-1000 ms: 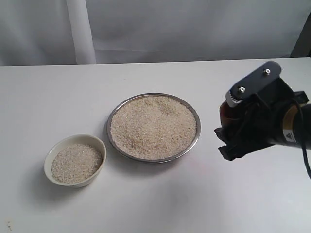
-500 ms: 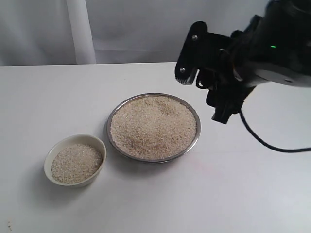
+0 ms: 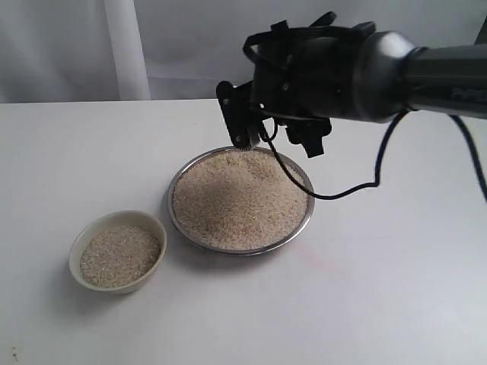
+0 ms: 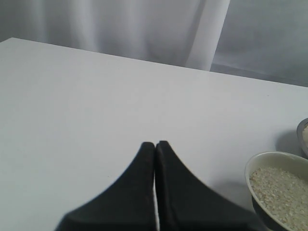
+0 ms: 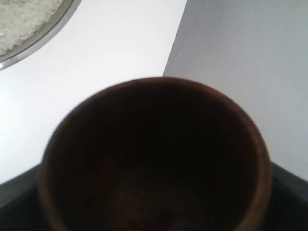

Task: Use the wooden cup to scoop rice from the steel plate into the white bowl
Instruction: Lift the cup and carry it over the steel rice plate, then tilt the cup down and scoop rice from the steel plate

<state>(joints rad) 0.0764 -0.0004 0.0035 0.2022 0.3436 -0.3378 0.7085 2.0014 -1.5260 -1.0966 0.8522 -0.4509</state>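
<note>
From the exterior view, the right arm (image 3: 380, 72) is reaching in from the right, and the right gripper (image 3: 272, 129) is hanging over the far edge of the steel plate (image 3: 170, 204). A black cable (image 3: 358, 186) is drooping from the arm across the plate's right side. The plate is sitting mid-table and holding a full, level bed of rice (image 3: 240, 199). Down to its left, nearer to me and just beside it without touching, the white bowl (image 3: 74, 257) is sitting upright with rice inside, its level below the rim. I cannot pick out the wooden cup among the gripper's dark parts from here. All of this is resting on a white table (image 3: 380, 289), with a pale curtain (image 3: 125, 46) hanging behind.

In the left wrist view, the left gripper (image 4: 155, 145) is hovering above bare table with its two black fingers pressed together and nothing between them. The white bowl (image 4: 269, 157) is showing close by, and a sliver of the steel plate (image 4: 303, 137) is peeking in just beyond it.

In the right wrist view, the wooden cup (image 5: 154, 159) is filling most of the picture, mouth toward the camera, its dark inside looking empty. Black gripper fingers (image 5: 17, 195) are flanking it on both sides, so the right gripper is clasping the cup. Past the cup, a curved piece of the plate's rim with rice behind it is showing.
</note>
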